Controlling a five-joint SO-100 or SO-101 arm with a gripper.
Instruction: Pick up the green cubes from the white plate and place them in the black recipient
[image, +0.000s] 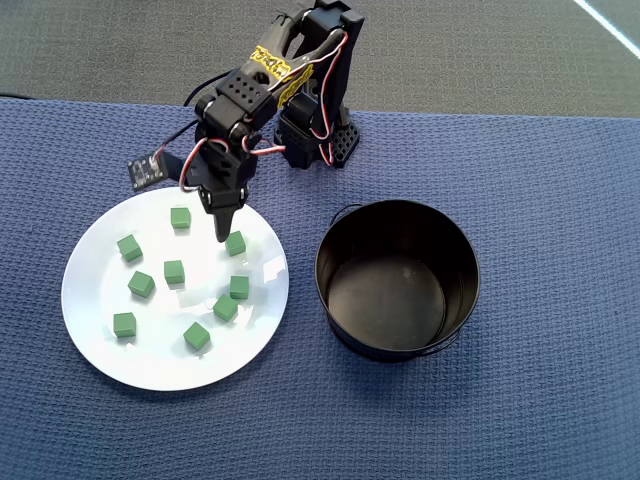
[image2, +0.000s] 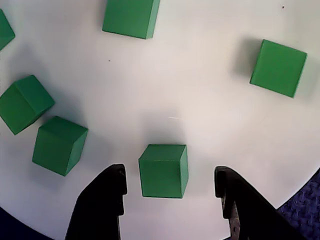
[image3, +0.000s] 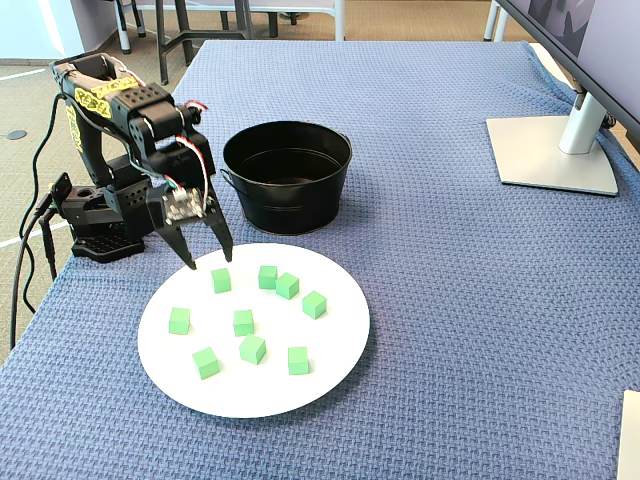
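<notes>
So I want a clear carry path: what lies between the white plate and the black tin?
Only bare blue cloth separates the white plate from the black tin in the overhead view; nothing stands there.

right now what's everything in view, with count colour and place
green cubes: nine, green, all on the plate; one sits between the fingers in the wrist view
white plate: one, white, left of the tin in the overhead view
black recipient: one, black, empty, on the cloth
cloth: one, blue, covering the table
monitor stand: one, grey, far right in the fixed view
arm: one, black, behind the plate
fingers: two, black, open, apart from the cube
</notes>
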